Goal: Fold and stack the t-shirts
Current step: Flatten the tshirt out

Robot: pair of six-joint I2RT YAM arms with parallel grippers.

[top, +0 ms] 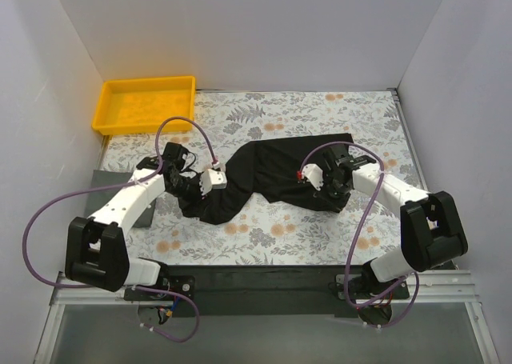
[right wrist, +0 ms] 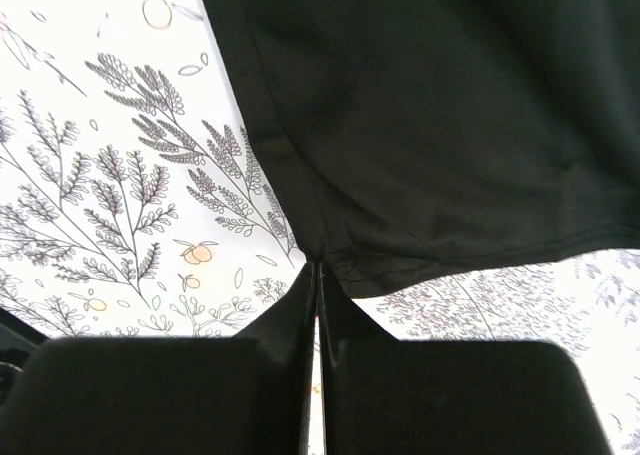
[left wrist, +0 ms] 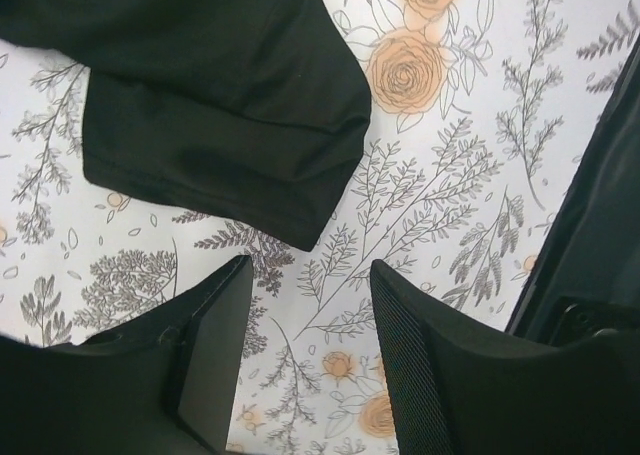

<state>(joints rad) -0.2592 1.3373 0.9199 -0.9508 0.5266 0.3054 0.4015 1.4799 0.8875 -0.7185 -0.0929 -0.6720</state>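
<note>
A black t-shirt [top: 272, 176] lies crumpled across the middle of the top view on the floral cloth [top: 264, 236], stretched in a band from lower left to upper right between the two arms. In the upper left corner of that view sits a yellow tray [top: 108, 112], well apart from the shirt, its own yellow floor showing inside. The left gripper [top: 206, 182] is at the shirt's left end; in the left wrist view its jaws stand apart [left wrist: 305, 345] with only patterned cloth between them, gripping nothing, and a sleeve [left wrist: 220, 105] fills the upper left of the frame, its corner just beyond the fingertips. The right gripper [top: 314, 180] is at the shirt's right part. In the right wrist view its fingers [right wrist: 300, 315] are pressed together at the bottom centre, and their tips meet the shirt's hem [right wrist: 400, 265], which bunches there, pinched; the rest of the shirt spreads over the upper right of the frame.
</note>
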